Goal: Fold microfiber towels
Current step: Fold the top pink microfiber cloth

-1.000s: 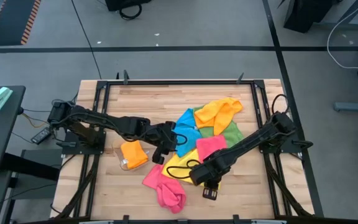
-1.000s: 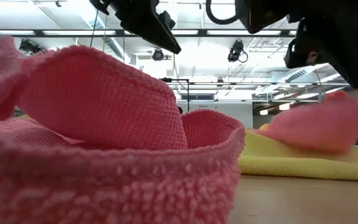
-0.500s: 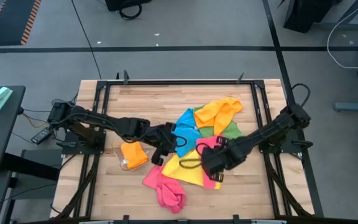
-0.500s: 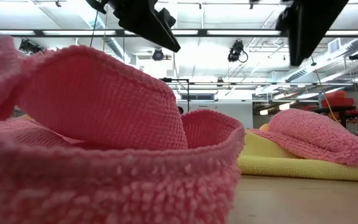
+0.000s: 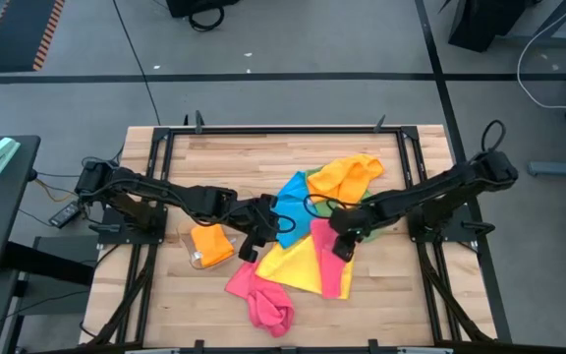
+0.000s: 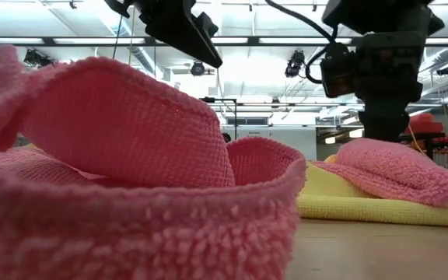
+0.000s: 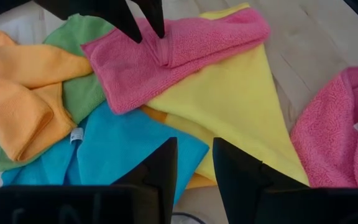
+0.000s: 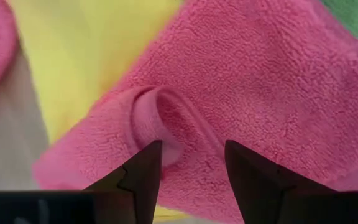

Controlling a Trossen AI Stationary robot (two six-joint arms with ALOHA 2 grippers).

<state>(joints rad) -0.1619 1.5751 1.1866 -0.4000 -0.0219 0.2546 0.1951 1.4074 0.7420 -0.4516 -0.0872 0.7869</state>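
The right end effector [image 5: 343, 239] hangs spread over a ridge in the pink towel [image 5: 329, 258], which lies on the yellow towel [image 5: 293, 265]. Closing there risks pinching 2 layers. The left end effector [image 5: 254, 243], part open and empty, sits beside the yellow towel.

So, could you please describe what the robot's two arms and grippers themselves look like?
Both arms are dark, slim and jointed, with black cables looping along them. The left gripper and right gripper each have two flat, black, tapering fingers.
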